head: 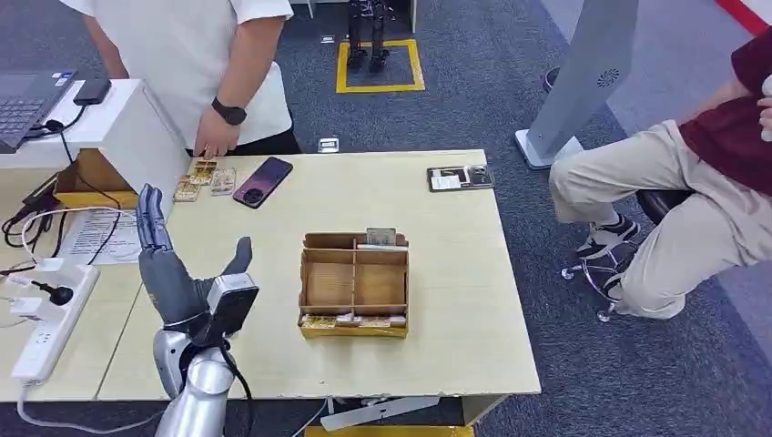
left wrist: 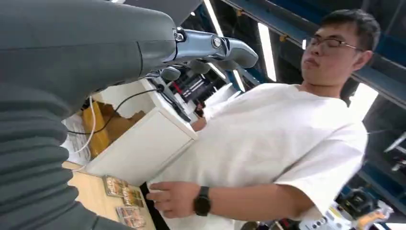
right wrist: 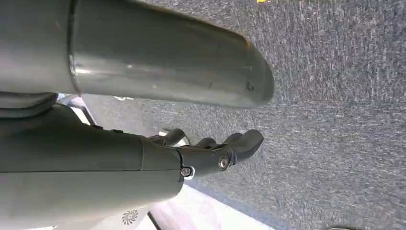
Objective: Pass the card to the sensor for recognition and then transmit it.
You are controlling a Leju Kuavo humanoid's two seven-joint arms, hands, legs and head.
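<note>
pale wood table (head: 437, 273) on blue-grey carpet (head: 510, 100), with a yellow square (head: 380, 66) marked on the floor beyond it. one cardboard tray (head: 354, 284) with compartments stands mid-table. three cards (head: 204, 177) lie in a group at the far edge, just beside one dark phone (head: 262, 182); one person's hand (head: 215, 141), wearing a watch, rests at the cards. one black holder (head: 461, 177) lies at the far right of the table. to the left stand one white box (head: 127, 123), one laptop (head: 27, 105) and one power strip (head: 50, 323). two people: one in white standing behind the table, one seated at right.

left hand (head: 177, 269) is raised over the table's left part, fingers straight and apart, holding nothing. right hand (right wrist: 210, 153) hangs over the carpet, fingers extended, nothing in it.
</note>
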